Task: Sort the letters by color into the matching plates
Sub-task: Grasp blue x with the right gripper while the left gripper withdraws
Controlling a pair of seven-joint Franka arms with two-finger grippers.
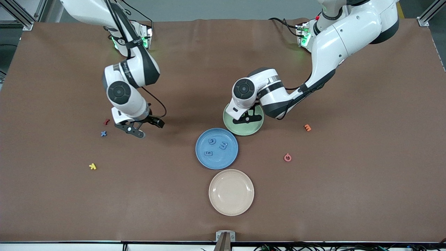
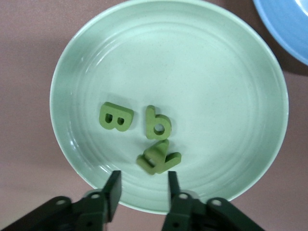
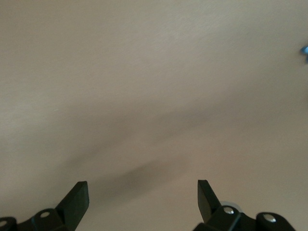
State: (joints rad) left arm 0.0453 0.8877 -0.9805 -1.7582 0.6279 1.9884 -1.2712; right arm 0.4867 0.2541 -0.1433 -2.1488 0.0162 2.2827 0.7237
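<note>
The pale green plate (image 2: 86, 57) holds three green letters: a B (image 2: 116, 117), a 9-shaped one (image 2: 157, 123) and a tilted one (image 2: 159, 158) just off my left gripper's tips. My left gripper (image 2: 143, 185) hangs over this plate (image 1: 253, 129), fingers apart with nothing between them. The blue plate (image 1: 216, 162), nearer the front camera, carries three blue letters (image 1: 223, 146). A blue X (image 1: 103, 133) lies on the table toward the right arm's end. My right gripper (image 1: 137, 131) hovers open over bare table beside that X, and a blue speck (image 3: 304, 49) shows at the edge of the right wrist view.
A cream plate (image 1: 231, 192) sits nearest the front camera, touching the blue one. Stray letters lie about: red (image 1: 106, 121) and yellow (image 1: 92, 166) near the right arm, orange (image 1: 307, 127) and pink (image 1: 287, 157) toward the left arm's end.
</note>
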